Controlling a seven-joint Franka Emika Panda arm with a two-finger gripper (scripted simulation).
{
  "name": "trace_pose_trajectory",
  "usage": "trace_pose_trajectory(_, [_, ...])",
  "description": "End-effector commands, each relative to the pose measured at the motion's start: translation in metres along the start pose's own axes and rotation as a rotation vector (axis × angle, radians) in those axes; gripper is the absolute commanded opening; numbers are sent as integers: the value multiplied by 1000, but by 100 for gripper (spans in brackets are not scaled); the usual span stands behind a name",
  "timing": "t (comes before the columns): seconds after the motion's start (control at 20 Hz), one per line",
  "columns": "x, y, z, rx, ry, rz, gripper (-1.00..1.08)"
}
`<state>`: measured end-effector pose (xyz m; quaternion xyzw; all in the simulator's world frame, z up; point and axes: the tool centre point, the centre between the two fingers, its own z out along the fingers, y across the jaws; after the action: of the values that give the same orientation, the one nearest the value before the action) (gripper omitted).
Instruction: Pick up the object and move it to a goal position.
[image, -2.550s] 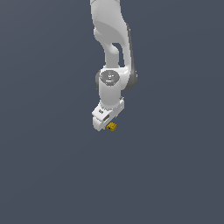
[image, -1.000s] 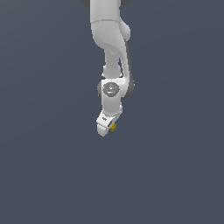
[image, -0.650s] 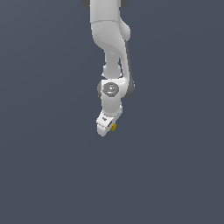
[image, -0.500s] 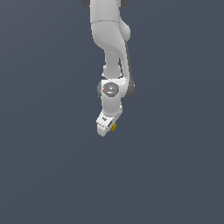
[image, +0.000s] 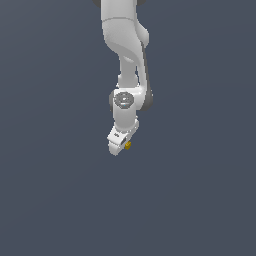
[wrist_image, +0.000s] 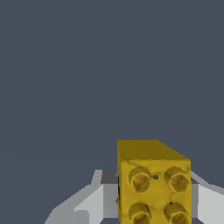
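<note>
The object (wrist_image: 154, 183) is a mustard-yellow block with round raised studs on the face turned toward the wrist camera; four studs are in frame, each with a darker ring around it. A smooth, darker yellow side face slopes away behind the studded face. In the wrist view the block sits between the two pale grey fingers (wrist_image: 87, 201) of the gripper (wrist_image: 148, 205), one finger on either side of it. The finger surfaces run up against the block's side walls with no visible gap, so the gripper is pinching the object.

In the exterior view the object (image: 128, 145) appears only as a small yellow speck at the lower tip of the gripper (image: 120, 145), on the side toward the exterior view's right. It is much smaller than the white hand that carries it. The finger spacing cannot be judged from this view.

The arm (image: 125, 45) descends from the top edge of the exterior view, white with a grey circular joint cap (image: 123, 100) just above the hand. The hand tilts slightly toward the exterior view's left at its lower end.

The surroundings are a uniform dark slate-grey field (image: 50, 190) in both views. Whether the object is raised above that field or near it cannot be determined.
</note>
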<state>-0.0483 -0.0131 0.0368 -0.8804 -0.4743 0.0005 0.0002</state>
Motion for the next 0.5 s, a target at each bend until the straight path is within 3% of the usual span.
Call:
trace_pose_trajectory(0.0, [-3,7,-11,-1,1,0,-100])
trace_pose_trajectory(0.45, [-18,50,-75,0,3,-1,-100])
